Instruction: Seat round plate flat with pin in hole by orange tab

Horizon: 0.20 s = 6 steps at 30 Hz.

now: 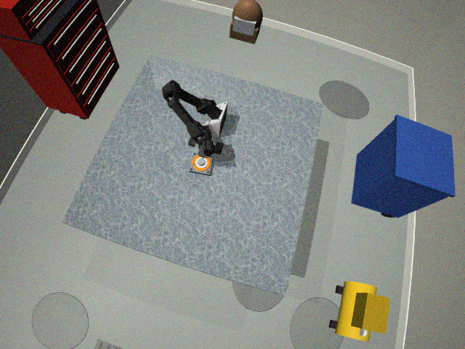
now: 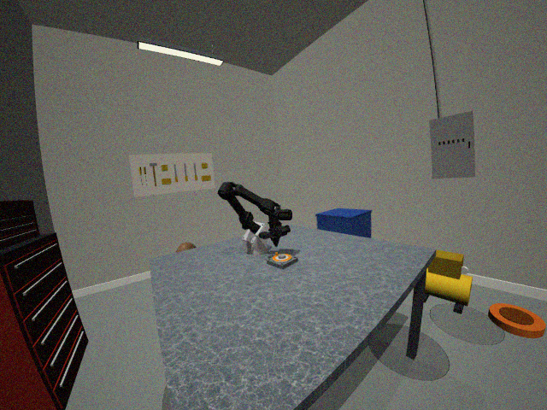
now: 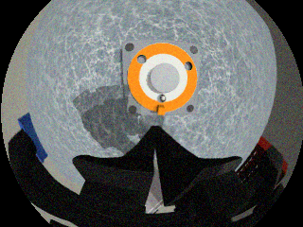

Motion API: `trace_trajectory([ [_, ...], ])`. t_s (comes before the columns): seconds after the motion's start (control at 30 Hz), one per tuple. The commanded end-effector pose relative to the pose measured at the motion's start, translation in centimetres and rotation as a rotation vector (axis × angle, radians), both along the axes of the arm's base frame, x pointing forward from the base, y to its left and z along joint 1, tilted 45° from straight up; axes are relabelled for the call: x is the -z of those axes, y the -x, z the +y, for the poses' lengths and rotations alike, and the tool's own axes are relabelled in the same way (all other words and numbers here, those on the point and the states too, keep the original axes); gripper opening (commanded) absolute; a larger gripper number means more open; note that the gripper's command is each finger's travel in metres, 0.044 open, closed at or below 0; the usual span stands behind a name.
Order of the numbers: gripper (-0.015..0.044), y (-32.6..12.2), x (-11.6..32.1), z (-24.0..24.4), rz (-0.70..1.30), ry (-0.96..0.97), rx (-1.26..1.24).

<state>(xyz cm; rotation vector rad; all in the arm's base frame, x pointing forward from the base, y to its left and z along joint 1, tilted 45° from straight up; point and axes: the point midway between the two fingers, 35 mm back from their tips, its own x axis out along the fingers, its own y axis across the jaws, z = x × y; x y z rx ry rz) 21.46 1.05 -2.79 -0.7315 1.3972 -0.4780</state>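
The round plate (image 1: 201,169) (image 2: 290,258) (image 3: 134,85), an orange ring with a white inner ring, sits around the grey post (image 1: 201,162) (image 3: 165,78) on the square grey base (image 1: 205,173) (image 2: 282,266) (image 3: 137,45). It looks level and nearly centred on the base. Its orange tab (image 3: 160,110) points toward my gripper. The hole (image 3: 162,97) beside the tab shows a small light spot, seemingly the pin's top; how deep the pin sits cannot be told. My gripper (image 2: 276,244) (image 3: 154,129) is shut and empty, just above and off the tab, with a visible gap.
The base rests on the mottled blue-grey table (image 1: 240,225) (image 2: 265,330). The arm's white mount (image 1: 223,113) (image 2: 254,231) stands close behind the gripper. A red tool cabinet (image 1: 37,75), a blue box (image 1: 424,150) and a yellow machine (image 1: 352,311) stand beyond the table's edges.
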Motion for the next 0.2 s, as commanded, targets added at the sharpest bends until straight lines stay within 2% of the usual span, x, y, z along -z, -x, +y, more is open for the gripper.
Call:
trace_trajectory([
  [0.0,0.0,0.11,0.04,-0.1,0.007,0.005,-0.005],
  [0.17,0.0,0.11,0.04,-0.1,0.007,0.005,-0.005],
])
